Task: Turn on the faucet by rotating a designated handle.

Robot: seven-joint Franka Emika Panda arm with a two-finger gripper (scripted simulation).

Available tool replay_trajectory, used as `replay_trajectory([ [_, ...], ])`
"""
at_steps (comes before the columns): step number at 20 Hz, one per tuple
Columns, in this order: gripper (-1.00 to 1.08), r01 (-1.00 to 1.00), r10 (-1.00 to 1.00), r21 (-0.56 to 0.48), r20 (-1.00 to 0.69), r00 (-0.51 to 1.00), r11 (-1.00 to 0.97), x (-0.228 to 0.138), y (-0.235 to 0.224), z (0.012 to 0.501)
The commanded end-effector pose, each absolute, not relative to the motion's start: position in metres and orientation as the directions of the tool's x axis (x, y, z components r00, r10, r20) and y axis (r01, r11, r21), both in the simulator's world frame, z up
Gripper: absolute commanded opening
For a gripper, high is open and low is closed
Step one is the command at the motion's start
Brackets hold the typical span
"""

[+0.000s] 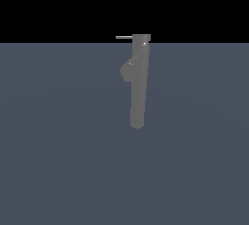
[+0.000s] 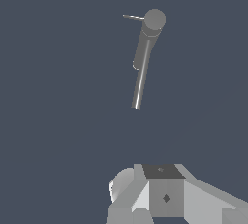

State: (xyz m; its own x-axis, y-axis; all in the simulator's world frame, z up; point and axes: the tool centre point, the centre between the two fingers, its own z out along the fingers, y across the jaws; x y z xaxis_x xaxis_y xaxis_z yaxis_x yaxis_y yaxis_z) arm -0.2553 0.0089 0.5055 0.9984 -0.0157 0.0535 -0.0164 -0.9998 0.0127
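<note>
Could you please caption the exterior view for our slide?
Dark grey faucet standing alone on a grey floor, its thin handle jutting toward the exterior view's left.

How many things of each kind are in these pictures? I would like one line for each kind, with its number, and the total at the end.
Faucet column with stub spout: 1
Thin handle rod at the column's cap: 1
Robot hand, seen only in the wrist view, fingertips out of frame: 1
Flat grey-blue floor: 1
Total: 4
</note>
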Motion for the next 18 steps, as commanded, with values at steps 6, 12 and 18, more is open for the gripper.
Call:
replay_trajectory([
  [6,-1.0,-0.02,-0.02,0.012,0.052,0.998,-1.0,-0.25,0.009,0.501],
  [12,-1.0,-0.035,-0.034,0.011,0.049,0.998,-0.999,-0.228,0.01,0.486],
  [18,-1.0,-0.059,-0.059,0.008,0.042,0.997,-0.998,-0.193,0.01,0.46],
])
